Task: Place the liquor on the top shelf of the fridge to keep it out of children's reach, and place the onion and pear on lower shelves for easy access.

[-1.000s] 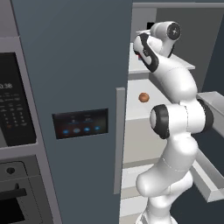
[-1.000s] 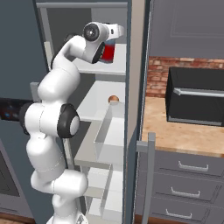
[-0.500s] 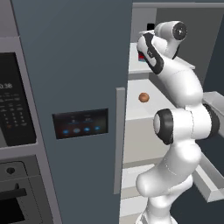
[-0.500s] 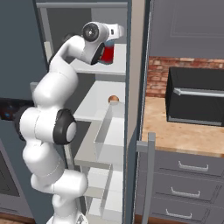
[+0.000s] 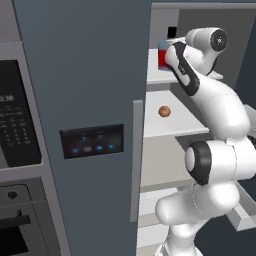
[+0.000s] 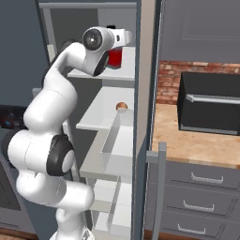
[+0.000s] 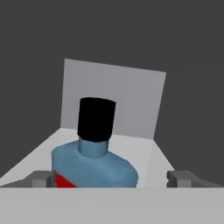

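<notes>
While the fridge (image 5: 90,75) stands with its door open, the liquor (image 7: 94,164) sits upright on the top shelf (image 6: 124,70), its black cap up. The pincer (image 7: 111,179) is spread wide, one fingertip on each side of the bottle and clear of it, holding nothing. The onion (image 5: 164,111) rests on the lower shelf (image 5: 180,127) just below.

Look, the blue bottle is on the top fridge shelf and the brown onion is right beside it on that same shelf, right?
Not quite. The bottle is on the top shelf, but the onion sits one shelf lower, by itself. The right base view shows both shelves, one above the other.
</notes>
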